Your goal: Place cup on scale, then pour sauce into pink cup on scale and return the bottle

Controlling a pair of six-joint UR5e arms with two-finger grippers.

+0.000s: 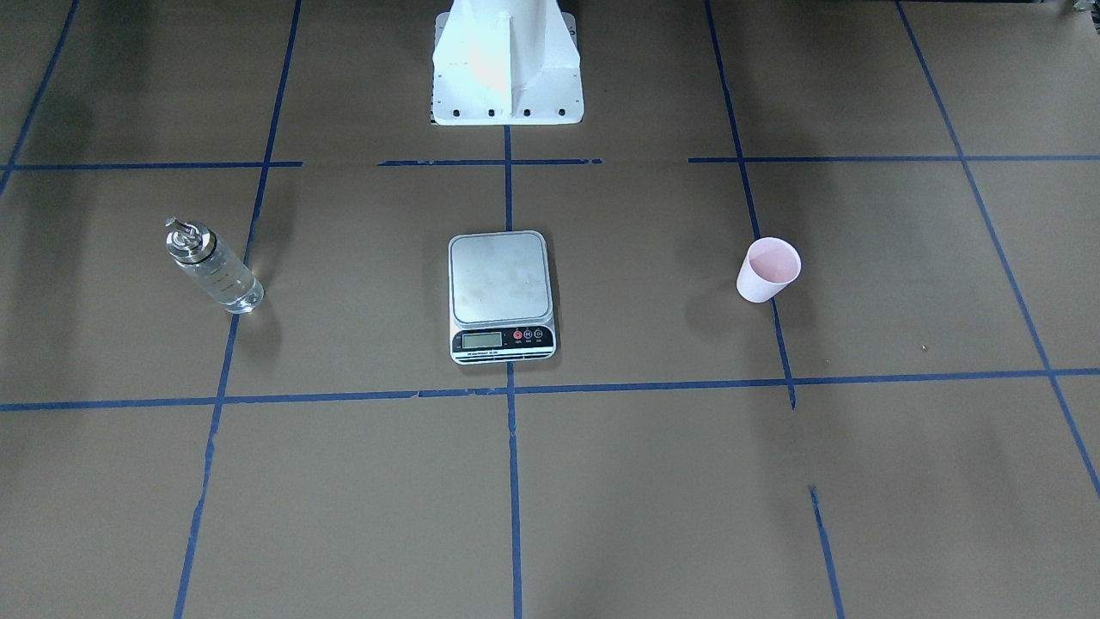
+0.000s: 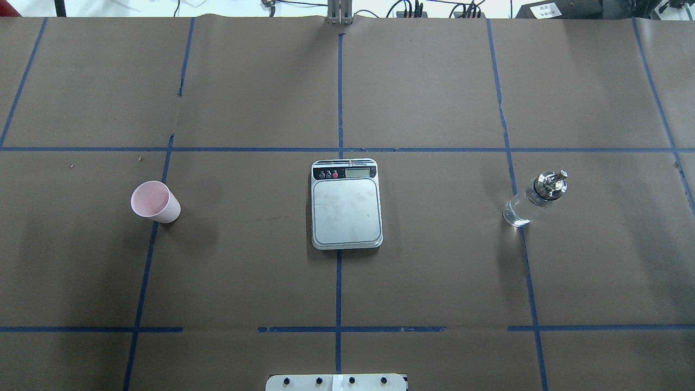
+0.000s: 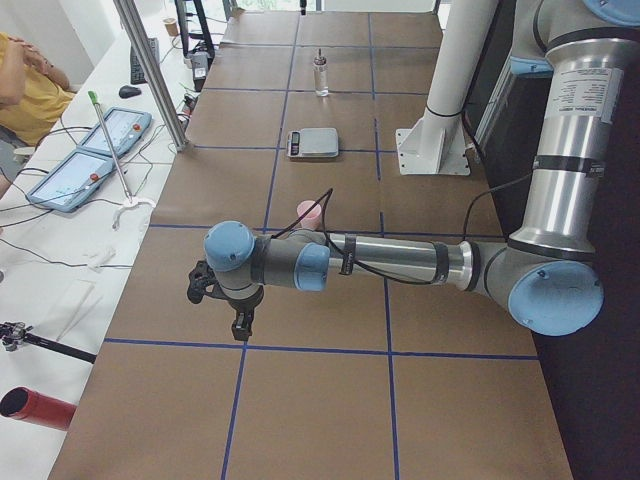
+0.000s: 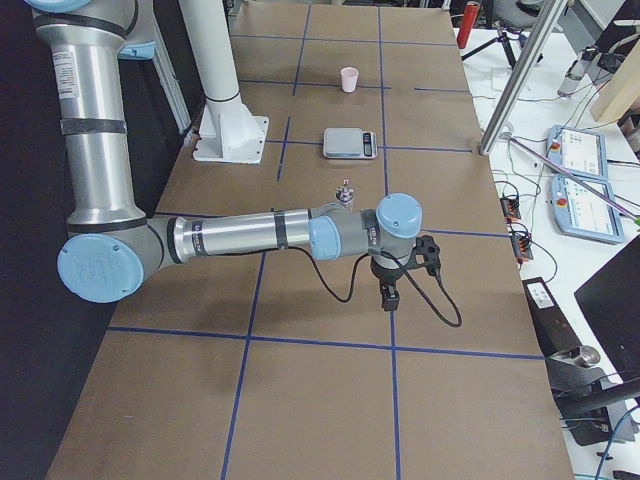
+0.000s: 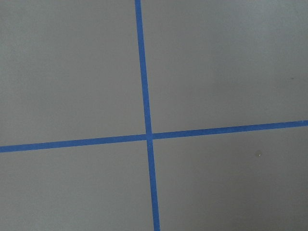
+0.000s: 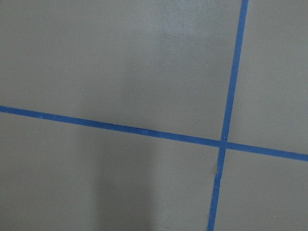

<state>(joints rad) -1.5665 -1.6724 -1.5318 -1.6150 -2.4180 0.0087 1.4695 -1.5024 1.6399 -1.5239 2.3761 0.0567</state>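
The pale pink cup (image 1: 767, 271) stands upright and empty on the brown table, on my left side (image 2: 156, 202). The scale (image 1: 501, 292) lies at the table's middle (image 2: 346, 206) with its platform bare. The clear glass bottle (image 1: 213, 266) with a silver pourer cap stands upright on my right side (image 2: 535, 200), with clear sauce inside. My left gripper (image 3: 240, 325) hangs over the table's left end, well away from the cup (image 3: 309, 213). My right gripper (image 4: 388, 298) hangs at the right end, well away from the bottle. I cannot tell whether either gripper is open or shut.
Blue tape lines (image 2: 339, 149) divide the table into squares. My white base pedestal (image 1: 507, 64) stands at the near edge behind the scale. A metal pole (image 3: 150, 70), teach pendants (image 3: 75, 165) and a seated person (image 3: 20, 80) are along the far side.
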